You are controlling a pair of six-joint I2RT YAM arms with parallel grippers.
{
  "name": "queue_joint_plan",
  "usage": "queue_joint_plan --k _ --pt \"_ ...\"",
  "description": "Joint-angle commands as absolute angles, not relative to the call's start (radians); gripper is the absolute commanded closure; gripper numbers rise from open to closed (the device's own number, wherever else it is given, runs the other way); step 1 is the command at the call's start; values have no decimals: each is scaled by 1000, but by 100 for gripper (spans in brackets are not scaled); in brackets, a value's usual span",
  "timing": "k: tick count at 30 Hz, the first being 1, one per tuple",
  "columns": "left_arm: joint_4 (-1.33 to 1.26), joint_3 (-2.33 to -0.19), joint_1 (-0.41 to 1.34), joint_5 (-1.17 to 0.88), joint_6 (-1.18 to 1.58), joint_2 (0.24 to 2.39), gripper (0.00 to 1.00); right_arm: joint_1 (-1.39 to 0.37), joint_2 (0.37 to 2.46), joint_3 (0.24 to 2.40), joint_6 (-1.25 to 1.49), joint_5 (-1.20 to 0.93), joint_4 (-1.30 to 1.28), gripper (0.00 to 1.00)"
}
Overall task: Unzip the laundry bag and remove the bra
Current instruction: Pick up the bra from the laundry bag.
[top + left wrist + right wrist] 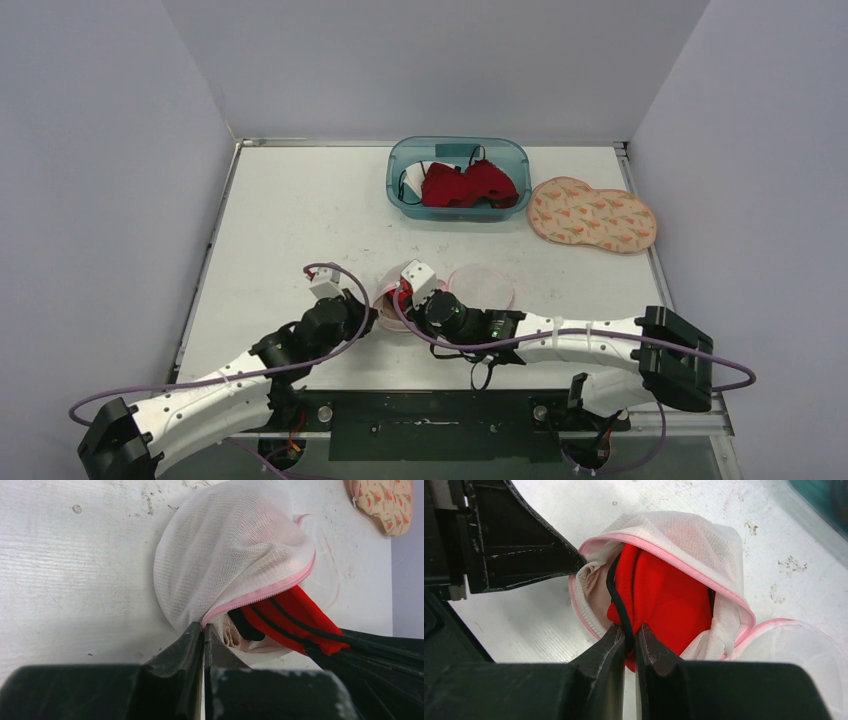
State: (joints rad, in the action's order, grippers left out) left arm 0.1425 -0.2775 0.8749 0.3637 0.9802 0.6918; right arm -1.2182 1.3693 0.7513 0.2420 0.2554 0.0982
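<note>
Near table front edge: laundry bag, unzipped, red bra bulging from mouth. Left gripper pressed together on pink zipper rim. Right gripper pinching black strap. Judged soft, light, limp, snag-prone on mesh. Recommended hold: strap or cup edge.

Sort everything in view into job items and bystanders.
Job: mesh bag, pinched by left gripper; red bra in it, gripped by right gripper.
Lying about: blue bin, red garment inside it, floral pouch.
</note>
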Motion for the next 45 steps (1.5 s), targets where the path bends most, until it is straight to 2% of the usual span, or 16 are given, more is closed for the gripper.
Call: queue_joint_plan --k 1,10,17,19,24,29,39,45 --pt "16 -350 870 369 934 776 100 -1216 1282 742 212 292 36 95" --pt "-183 -419 870 277 914 1045 100 -1198 1128 668 267 424 -92 95" --pt "-245 -416 867 243 923 1127 100 -1114 1039 527 395 338 17 95" --pt "-255 -413 868 236 927 1135 100 -1111 1021 504 405 323 42 87" --pt "-262 -407 867 229 935 1138 100 -1112 973 499 412 299 58 56" --pt "-263 -411 867 224 936 1146 100 -1112 952 516 407 254 48 36" --pt "-265 -413 868 221 940 1151 100 -1150 1052 544 358 216 65 20" --pt "-264 -411 869 214 947 1145 100 -1203 1131 555 336 332 86 13"
